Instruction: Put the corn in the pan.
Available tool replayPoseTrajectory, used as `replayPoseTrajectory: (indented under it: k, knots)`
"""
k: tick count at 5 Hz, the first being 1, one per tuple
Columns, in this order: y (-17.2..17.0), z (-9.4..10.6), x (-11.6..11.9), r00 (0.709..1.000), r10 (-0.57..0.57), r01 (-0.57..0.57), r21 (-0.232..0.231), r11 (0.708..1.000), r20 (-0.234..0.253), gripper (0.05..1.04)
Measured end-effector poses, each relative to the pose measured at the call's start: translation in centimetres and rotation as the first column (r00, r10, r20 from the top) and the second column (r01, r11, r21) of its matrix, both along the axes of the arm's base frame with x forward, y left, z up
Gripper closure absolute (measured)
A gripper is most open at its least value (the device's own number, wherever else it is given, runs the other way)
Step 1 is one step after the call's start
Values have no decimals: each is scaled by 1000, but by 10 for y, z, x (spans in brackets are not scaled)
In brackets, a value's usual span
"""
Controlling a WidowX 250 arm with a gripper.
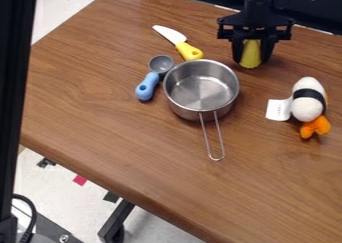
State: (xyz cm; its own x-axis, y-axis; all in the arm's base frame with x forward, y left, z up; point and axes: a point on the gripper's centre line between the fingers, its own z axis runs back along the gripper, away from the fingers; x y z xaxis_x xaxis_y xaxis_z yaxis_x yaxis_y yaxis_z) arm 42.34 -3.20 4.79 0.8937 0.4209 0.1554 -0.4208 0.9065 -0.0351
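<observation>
Over a brown wood table (100, 122) w/ pale floor (50, 182) below, we've got the black arm (259, 6) nr the far edge, its gripper (252, 61) pointing down beyond the steel pan (200, 91), clamped on the yellow corn (251, 54) fyi.

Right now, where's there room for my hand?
It's crowded where the knife, blue spoon and pan bunch up, with the gripper holding corn nearby. In the picture, bare table lies left of the spoon, and below the pan's handle and stuffed toy.
</observation>
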Motion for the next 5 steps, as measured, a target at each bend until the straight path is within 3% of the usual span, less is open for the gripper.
replayPoseTrajectory:
  k: [2, 3, 4, 5]
  knots:
    - [2, 7, -3, 1000, 11, -11, -35, 999, -12, 559]
    - [10, 45, -5, 998, 26, -20, -95, 995, 54, 559]
    - [24, 56, -17, 998, 33, -28, -107, 994, 45, 559]
    - [37, 64, -36, 1000, 2, -2, -125, 992, -3, 559]
